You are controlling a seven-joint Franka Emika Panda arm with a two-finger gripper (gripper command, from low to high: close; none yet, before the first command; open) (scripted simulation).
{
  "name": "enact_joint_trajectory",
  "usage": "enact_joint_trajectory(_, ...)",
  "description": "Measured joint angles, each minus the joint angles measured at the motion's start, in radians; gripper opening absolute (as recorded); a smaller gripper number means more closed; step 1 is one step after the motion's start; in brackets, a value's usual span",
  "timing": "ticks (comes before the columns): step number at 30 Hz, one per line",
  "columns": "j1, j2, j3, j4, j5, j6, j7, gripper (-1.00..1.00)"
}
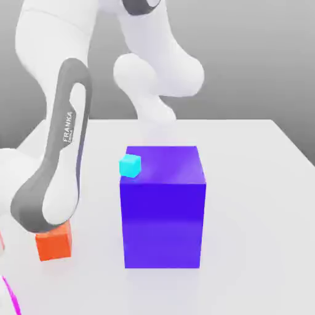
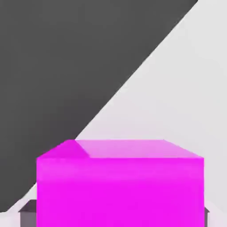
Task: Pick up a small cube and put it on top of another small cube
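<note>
The small cube [image 2: 119, 186], plain bright magenta, sits very close in the hand view between my gripper [image 2: 116, 216]. A dark grey fingertip [image 2: 27, 213] shows at each of its lower sides, pressed against it. In the exterior view a thin magenta sliver [image 1: 8, 296] shows at the bottom-left corner, behind the arm. An orange cube [image 1: 54, 242] of about the same size rests on the white table [image 1: 258, 184] at the exterior view's left, partly hidden by the arm's grey-and-white link [image 1: 58, 166].
A big blue-purple block [image 1: 163, 206] stands in the middle of the table. A tiny cyan cube [image 1: 130, 165] sits by its upper left edge. The arm's upper links rise behind the block.
</note>
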Motion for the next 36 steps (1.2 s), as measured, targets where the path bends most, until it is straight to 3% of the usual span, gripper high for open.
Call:
enact_joint_trajectory(12,-0.049,-0.422,-0.218,-0.398,-0.372,0.012,-0.038,-1.00)
enact_joint_trajectory(19,-0.127,-0.639,-0.276,-0.657,-0.467,0.057,-0.167,-1.00)
enact_joint_trajectory(24,-0.123,-0.735,-0.336,-0.815,-0.440,0.110,-0.299,-1.00)
enact_joint_trajectory(31,-0.048,-0.618,-0.380,-0.822,-0.311,0.232,-0.398,-1.00)
enact_joint_trajectory(36,-0.001,-0.494,-0.375,-0.823,-0.131,0.343,-0.523,-1.00)
